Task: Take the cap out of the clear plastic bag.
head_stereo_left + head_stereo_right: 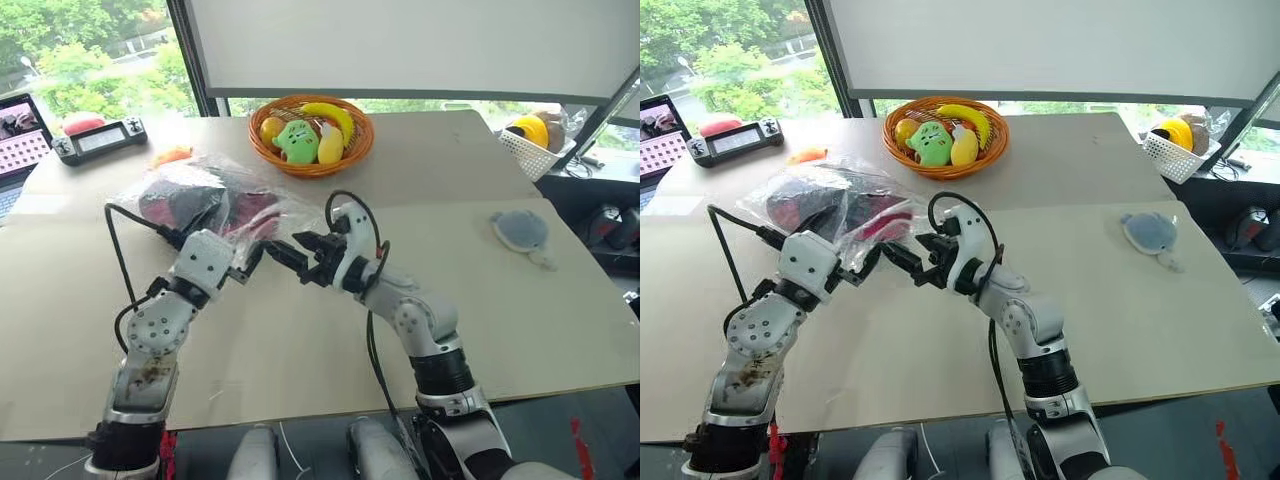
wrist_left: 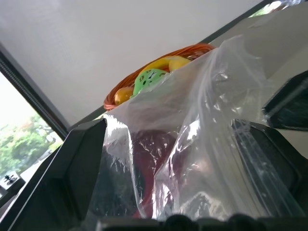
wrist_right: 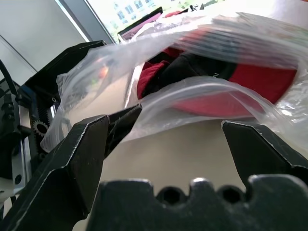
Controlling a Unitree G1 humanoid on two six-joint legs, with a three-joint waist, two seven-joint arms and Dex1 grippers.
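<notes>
So the cap [image 1: 880,215] sits inside the clear plastic bag [image 1: 835,200], which lies on the surface [image 1: 1140,320] toward the left. Fruit basket [image 1: 945,135] is behind it, nearer the window. Game controller [image 1: 735,140] is far back left. Small soft pad [image 1: 1150,232] lies well apart on the right. Left pincer [image 1: 862,268] and right pincer [image 1: 902,256] meet at the bag's near edge.

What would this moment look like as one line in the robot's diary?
cap: inside clear plastic bag | left hand: open, bag film between fingers | right hand: open at bag mouth | step: cap not yet out
</notes>
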